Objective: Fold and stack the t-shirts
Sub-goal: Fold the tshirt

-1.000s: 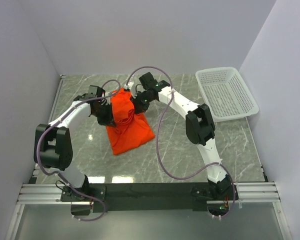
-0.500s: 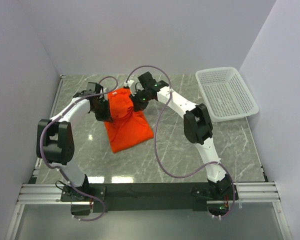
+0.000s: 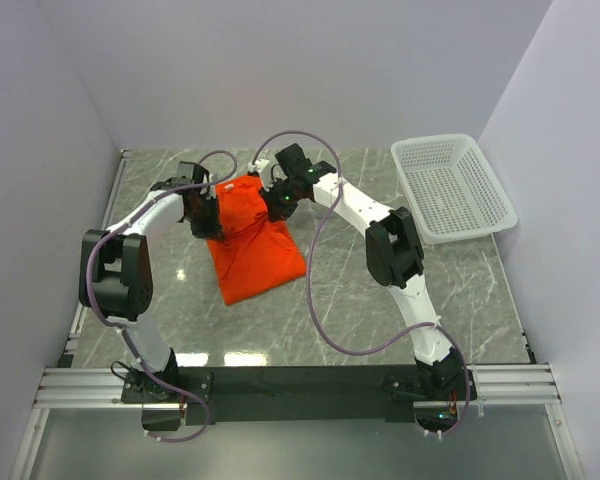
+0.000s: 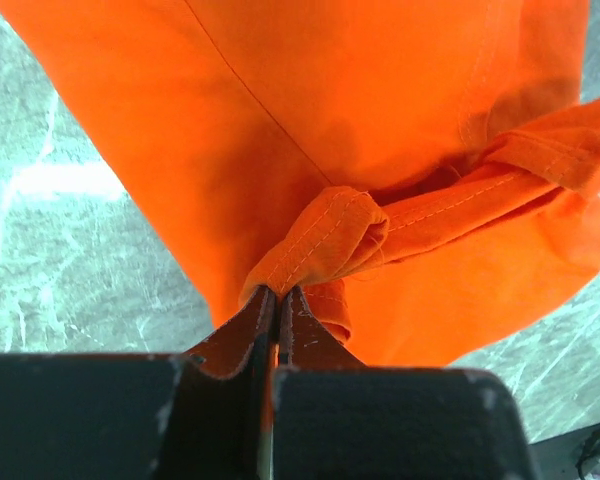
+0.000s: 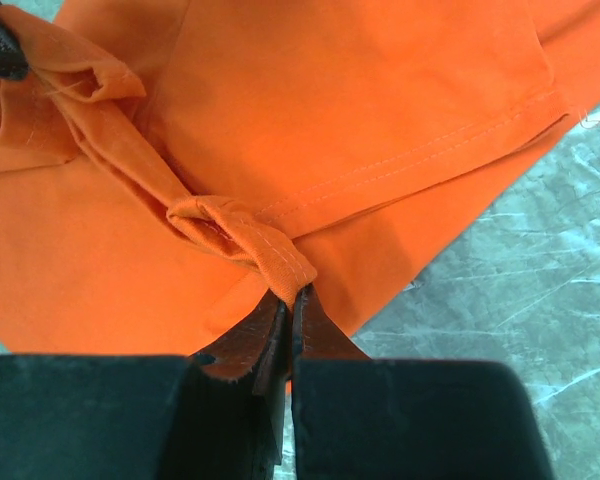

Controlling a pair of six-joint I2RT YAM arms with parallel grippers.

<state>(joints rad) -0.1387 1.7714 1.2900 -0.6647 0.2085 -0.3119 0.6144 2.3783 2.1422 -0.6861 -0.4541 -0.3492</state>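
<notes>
An orange t-shirt (image 3: 252, 240) lies partly folded on the marble table, its far part lifted between my two grippers. My left gripper (image 3: 208, 222) is shut on a bunched hem of the t-shirt (image 4: 320, 235) at its left side; the hem sits pinched at the fingertips (image 4: 276, 295). My right gripper (image 3: 277, 205) is shut on a folded hem of the t-shirt (image 5: 260, 250) at its right side, pinched at the tips (image 5: 290, 298). The cloth hangs from both grips over the part lying flat.
A white plastic basket (image 3: 452, 187) stands at the back right of the table (image 3: 460, 280). Purple-grey walls close in the left, back and right sides. The arms' bases sit on a rail at the near edge (image 3: 300, 385).
Both grippers have carried the held edge of the t-shirt away from the near edge, toward the back of the table; the lifted cloth now lies flatter and further back.
</notes>
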